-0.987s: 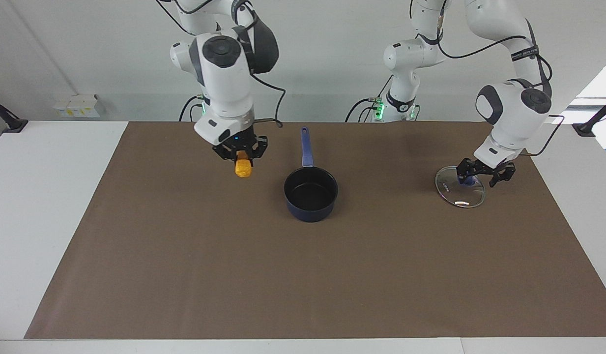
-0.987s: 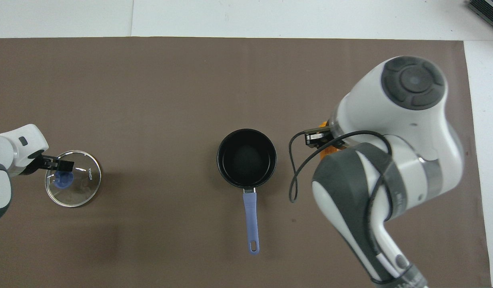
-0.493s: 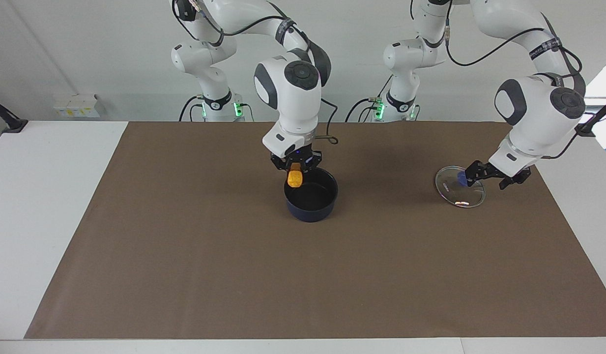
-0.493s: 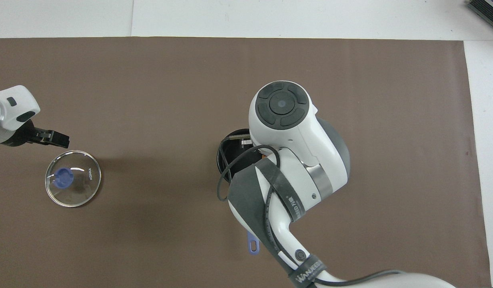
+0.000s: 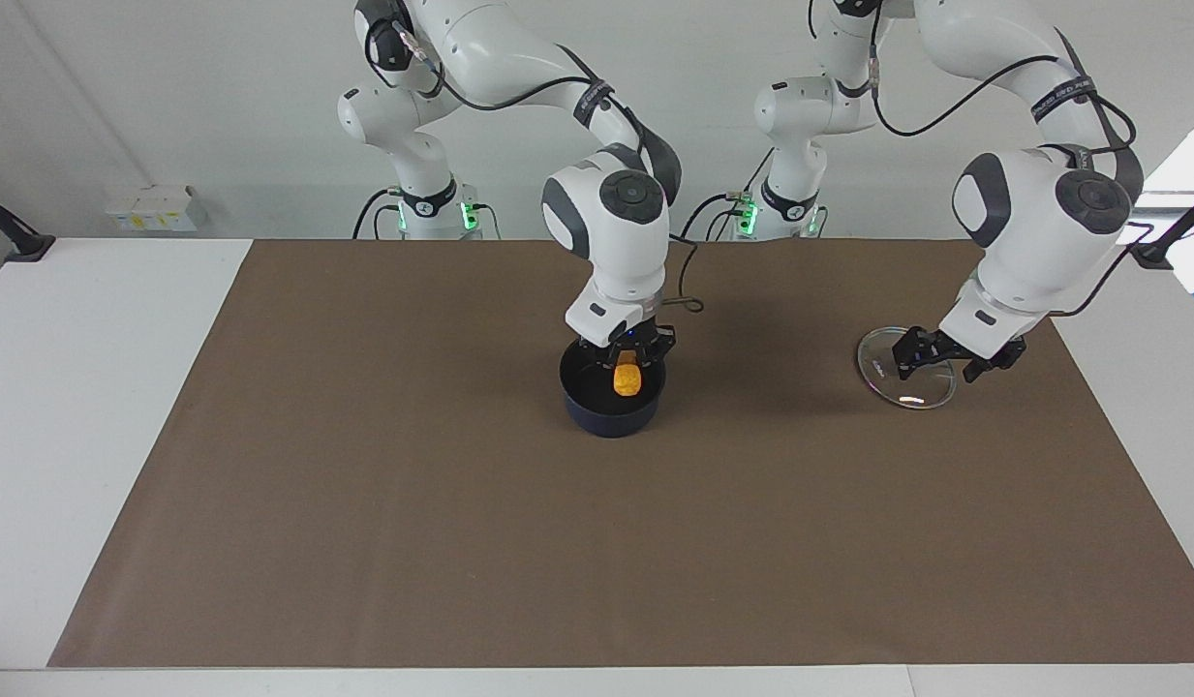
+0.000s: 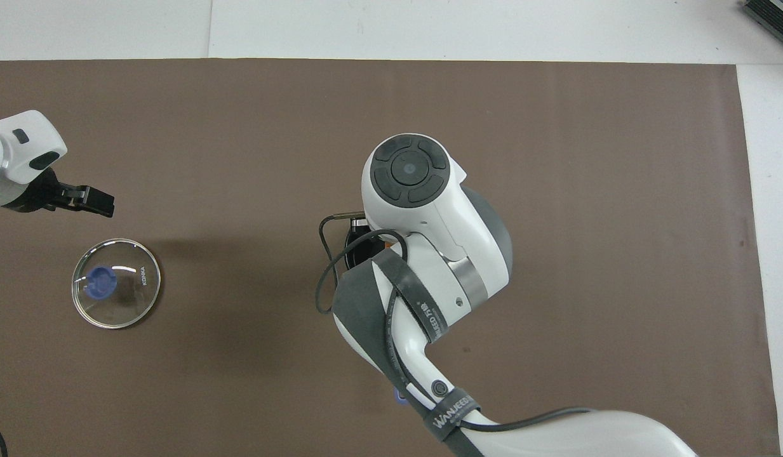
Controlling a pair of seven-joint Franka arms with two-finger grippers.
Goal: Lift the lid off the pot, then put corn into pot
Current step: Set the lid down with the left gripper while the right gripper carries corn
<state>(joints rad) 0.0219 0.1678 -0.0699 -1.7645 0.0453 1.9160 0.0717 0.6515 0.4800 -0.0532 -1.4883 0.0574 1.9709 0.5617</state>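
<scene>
over the middle of the brown mat (image 5: 364,542), the right gripper (image 5: 627,360) hangs just above the mouth of the small dark navy-blue saucepan with a black inside (image 5: 597,411), its fingers pinched on the top end of the small bumpy yellow-orange corn cob (image 5: 627,379), which dangles upright with its lower end toward three o'clock of the opening in the facing view; whether the cob's tip touches the black floor cannot be told. from above, the right arm hides nearly all of the pot. the lid step looks done, and the step in hand is setting the corn into the pot. by my reading the next move calls for little more than lowering the cob whatever distance may be left and parting the fingers, then a straight rise clear of the rim. toward the left arm's end of the table, at three o'clock from the pot in the facing view, the round clear glass lid with a thin metal rim and blue knob (image 6: 116,283) lies flat on the mat, and the left gripper (image 6: 102,203) hovers high up, off to its side, fingers spread and holding nothing, waiting.
</scene>
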